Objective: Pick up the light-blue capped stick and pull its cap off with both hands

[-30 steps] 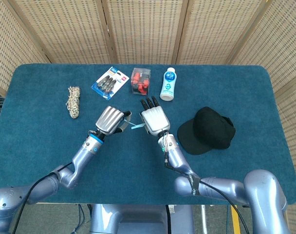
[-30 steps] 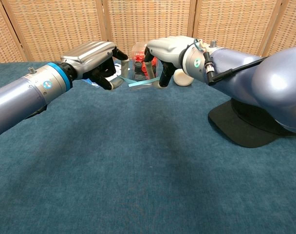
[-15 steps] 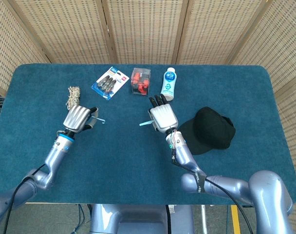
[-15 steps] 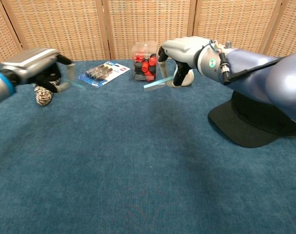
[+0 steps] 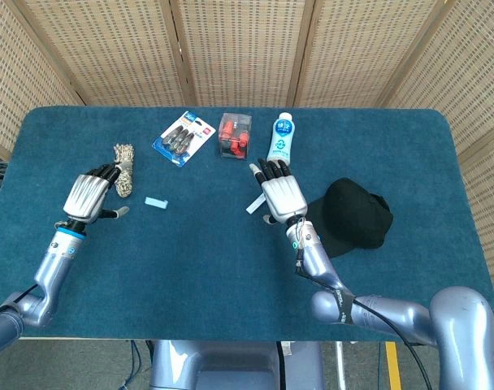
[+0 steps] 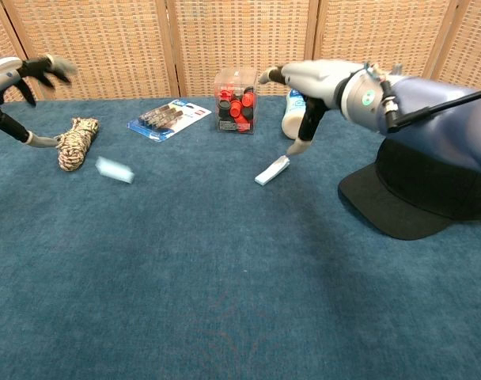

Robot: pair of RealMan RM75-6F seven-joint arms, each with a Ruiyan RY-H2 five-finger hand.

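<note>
The light-blue stick is in two pieces. Its body [image 5: 255, 204] [image 6: 272, 170] lies on the blue cloth just left of my right hand [image 5: 281, 192] [image 6: 312, 83], whose fingers are spread and hold nothing. The small light-blue cap [image 5: 156, 202] [image 6: 115, 169] is still falling to the cloth, blurred in the chest view, to the right of my left hand [image 5: 91, 193] [image 6: 19, 87]. That hand is also spread and empty, beside the rope bundle. Both pieces are free of the hands.
A rope bundle [image 5: 123, 169] lies by my left hand. A marker pack [image 5: 183, 138], a clear box of red parts [image 5: 235, 135] and a white bottle [image 5: 281, 140] line the back. A black baseball cap [image 5: 348, 216] rests to the right of my right hand.
The hands pulled apart with cap and stick separated, then both let go. The cap dropped near the left hand and the stick body beside the right hand; both hands spread.
</note>
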